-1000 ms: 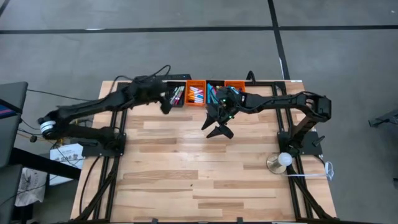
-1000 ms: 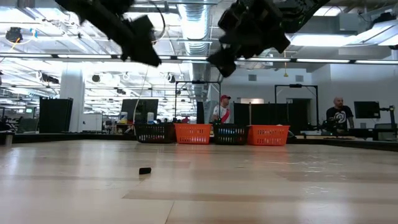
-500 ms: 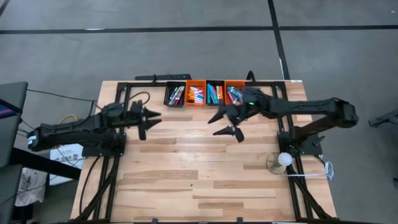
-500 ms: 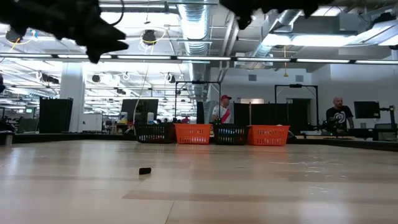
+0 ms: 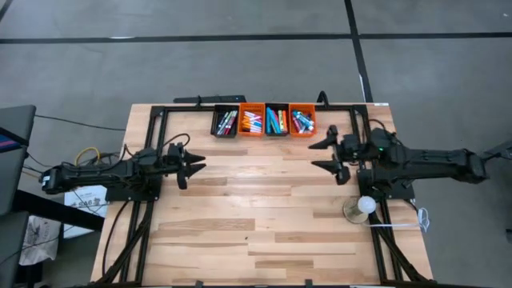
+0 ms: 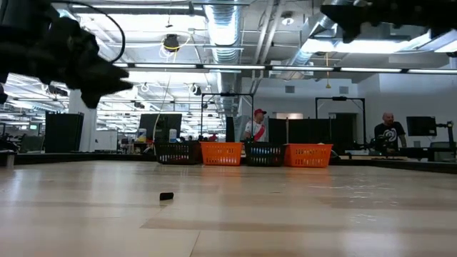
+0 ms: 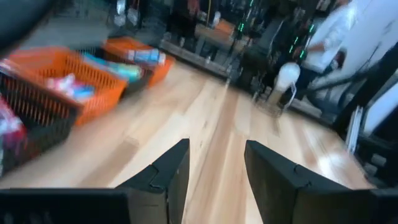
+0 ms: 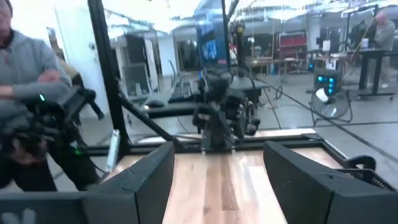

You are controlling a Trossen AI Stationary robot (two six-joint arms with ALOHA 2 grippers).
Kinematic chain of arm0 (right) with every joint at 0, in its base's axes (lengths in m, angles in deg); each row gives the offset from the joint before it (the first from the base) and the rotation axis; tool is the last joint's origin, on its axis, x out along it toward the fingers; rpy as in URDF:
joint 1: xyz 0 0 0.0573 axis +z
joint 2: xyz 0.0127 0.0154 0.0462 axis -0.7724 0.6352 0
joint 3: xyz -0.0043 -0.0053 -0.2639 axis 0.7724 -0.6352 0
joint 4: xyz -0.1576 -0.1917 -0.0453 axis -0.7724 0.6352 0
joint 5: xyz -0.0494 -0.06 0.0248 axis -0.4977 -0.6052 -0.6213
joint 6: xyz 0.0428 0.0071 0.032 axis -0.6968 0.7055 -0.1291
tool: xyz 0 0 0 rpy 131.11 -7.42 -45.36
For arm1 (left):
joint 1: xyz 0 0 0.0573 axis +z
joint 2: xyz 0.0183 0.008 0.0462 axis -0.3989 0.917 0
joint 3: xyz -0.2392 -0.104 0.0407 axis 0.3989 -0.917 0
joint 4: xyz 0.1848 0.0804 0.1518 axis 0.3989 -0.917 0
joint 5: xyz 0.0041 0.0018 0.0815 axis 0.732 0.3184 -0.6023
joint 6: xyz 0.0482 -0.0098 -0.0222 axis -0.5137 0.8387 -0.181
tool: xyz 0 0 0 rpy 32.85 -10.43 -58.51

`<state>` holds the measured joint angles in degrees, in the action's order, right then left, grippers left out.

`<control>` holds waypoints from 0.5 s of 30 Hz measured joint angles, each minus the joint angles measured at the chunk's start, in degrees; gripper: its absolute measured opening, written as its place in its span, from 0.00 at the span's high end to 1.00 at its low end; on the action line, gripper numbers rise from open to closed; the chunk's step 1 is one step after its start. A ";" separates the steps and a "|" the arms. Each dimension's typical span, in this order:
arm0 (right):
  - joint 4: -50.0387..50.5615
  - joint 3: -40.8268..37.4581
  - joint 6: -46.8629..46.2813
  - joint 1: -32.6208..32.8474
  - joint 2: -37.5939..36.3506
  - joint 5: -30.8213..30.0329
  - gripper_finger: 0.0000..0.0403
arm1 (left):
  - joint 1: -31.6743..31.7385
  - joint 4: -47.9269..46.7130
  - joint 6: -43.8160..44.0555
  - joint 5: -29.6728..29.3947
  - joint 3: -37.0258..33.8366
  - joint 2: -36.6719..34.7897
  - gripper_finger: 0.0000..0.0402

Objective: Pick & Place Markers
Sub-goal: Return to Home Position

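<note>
The two arms reach in from opposite sides of the worktop (image 5: pixel 256 228), well apart from each other. The left end effector (image 5: pixel 193 162) hangs over the left part, its fingers spread and holding nothing. The right end effector (image 5: pixel 314 156) faces it from the right, its fingers likewise apart and empty (each wrist view shows wood in the gap). The markers (image 5: pixel 251 122) lie in a row of four bins (image 6: pixel 222 153) at the far edge, black and orange by turns. A small dark object (image 6: pixel 166 195) sits on the wood.
</note>
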<state>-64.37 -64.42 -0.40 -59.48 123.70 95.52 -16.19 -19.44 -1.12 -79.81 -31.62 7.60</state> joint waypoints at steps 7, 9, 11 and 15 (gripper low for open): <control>4.59 -8.15 0.02 1.77 -15.37 -0.28 0.41 | -2.41 -2.13 -5.82 -0.05 -0.18 1.59 0.63; 4.43 -10.40 0.13 1.64 -20.23 -1.04 0.41 | -2.55 -2.11 -6.22 -0.19 -0.17 1.67 0.63; 4.65 -12.12 0.24 1.62 -25.32 -1.87 0.41 | -2.53 -2.09 -5.53 -0.20 -0.17 1.67 0.63; 7.25 -15.82 1.19 1.61 -34.54 -1.92 0.41 | -2.53 -2.09 -4.96 -0.25 -0.17 1.67 0.63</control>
<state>-57.12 -80.24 0.79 -57.86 89.15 93.61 -18.71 -21.53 -6.09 -80.06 -31.79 9.27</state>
